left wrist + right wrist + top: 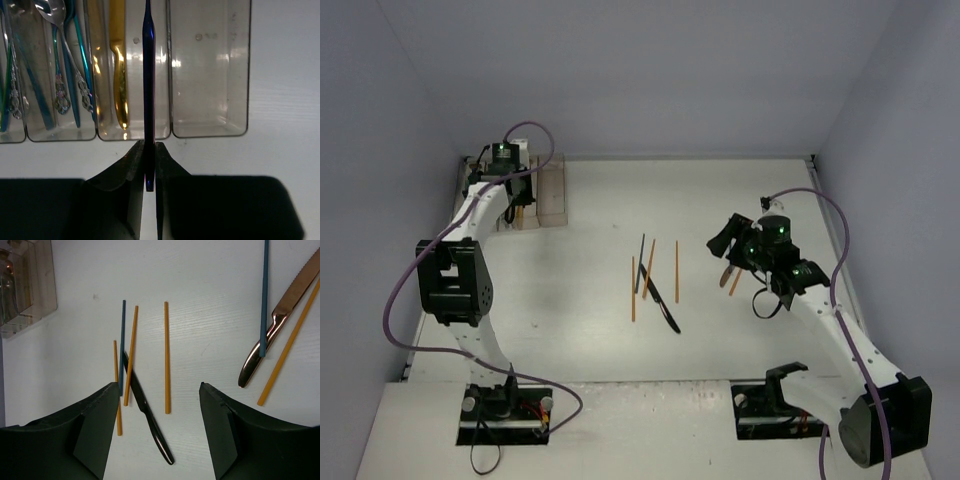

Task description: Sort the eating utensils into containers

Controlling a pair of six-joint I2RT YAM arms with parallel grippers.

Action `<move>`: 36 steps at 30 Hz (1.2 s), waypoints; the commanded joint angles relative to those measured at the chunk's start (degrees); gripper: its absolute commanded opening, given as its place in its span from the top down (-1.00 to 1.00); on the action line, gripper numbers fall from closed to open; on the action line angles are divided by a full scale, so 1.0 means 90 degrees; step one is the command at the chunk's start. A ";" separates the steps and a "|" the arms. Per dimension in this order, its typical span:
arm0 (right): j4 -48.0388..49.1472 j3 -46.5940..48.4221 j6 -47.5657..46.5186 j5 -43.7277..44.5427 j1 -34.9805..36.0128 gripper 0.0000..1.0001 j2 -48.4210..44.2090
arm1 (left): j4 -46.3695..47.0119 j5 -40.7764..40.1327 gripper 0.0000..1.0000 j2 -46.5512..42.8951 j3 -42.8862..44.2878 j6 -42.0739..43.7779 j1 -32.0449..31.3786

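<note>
A white table (740,200) stands inside a plain enclosure. Three bare walls close it in: a back wall (640,70), a left wall (370,200) and a right wall (910,130), all a flat pale grey-lilac and meeting in clean corners. The tabletop is matt and shows a fine grain close up. Light falls from above, brightest at mid-table, and the shadows are soft. A seam (650,381) crosses the table near its front edge.
</note>
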 commanded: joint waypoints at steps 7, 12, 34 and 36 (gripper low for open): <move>0.0243 -0.0133 -0.0401 -0.0403 -0.0095 -0.24 0.0078 | -0.0105 -0.0012 1.00 0.0874 0.1169 0.0547 0.0417; 0.0234 -0.0150 -0.0409 -0.0475 -0.0122 -0.24 0.0190 | -0.0095 0.0009 1.00 0.0958 0.1077 0.0474 0.0472; 0.0240 -0.0399 -0.0389 -0.0501 -0.0123 -0.24 0.0163 | 0.0424 0.0110 0.74 0.1207 0.0747 0.0134 0.0484; 0.0233 -0.0414 -0.0452 -0.0451 -0.0118 -0.24 0.0163 | 0.0427 0.0095 0.70 0.1192 0.0739 0.0117 0.0484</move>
